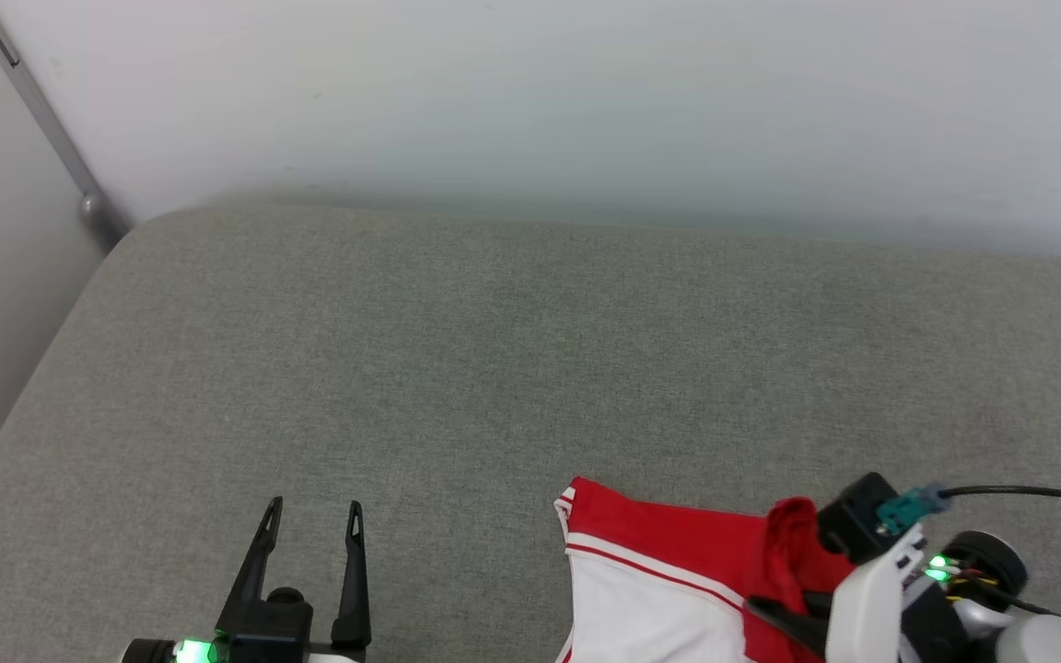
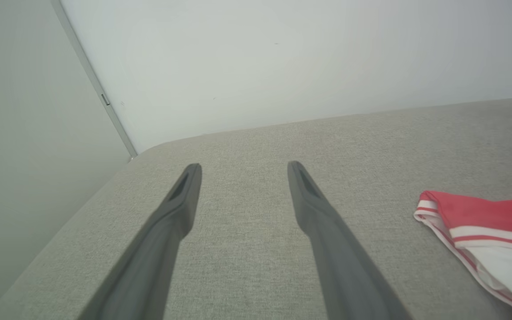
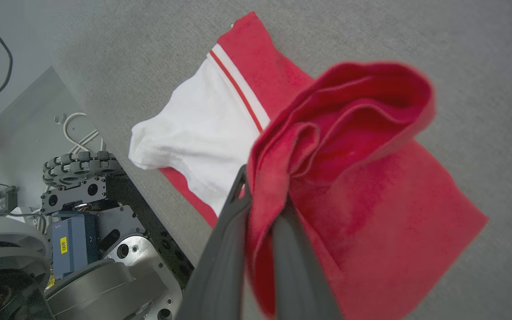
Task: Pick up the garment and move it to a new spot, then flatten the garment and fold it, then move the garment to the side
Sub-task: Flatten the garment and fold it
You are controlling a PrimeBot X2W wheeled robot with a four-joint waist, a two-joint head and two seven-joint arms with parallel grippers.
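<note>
While the right pincer (image 3: 262,195) stands clamped on a bunched red fold of the garment (image 3: 371,200), one finger outside the fold and the other buried in it, the hold is judged adequate for folding but slender: a single pinch near one edge. Cloth next to the fingers is raised and curled into a hood. Beyond that, the red body and a white sleeve with its red stripe lie on the grey padded surface (image 3: 482,66), at its near edge on the robot's right, just beside the robot's own base (image 3: 82,249). The step in hand appears to be the folding. Recommended: bring the held red part over the garment and lay it down there, leaving the rest lying in place. The left pincer (image 1: 309,516) is wide and empty, well apart from the garment, and is judged well placed to take a second corner after set-down. Risk noted: soft fabric may slip from a one-point pinch if moved briskly.
</note>
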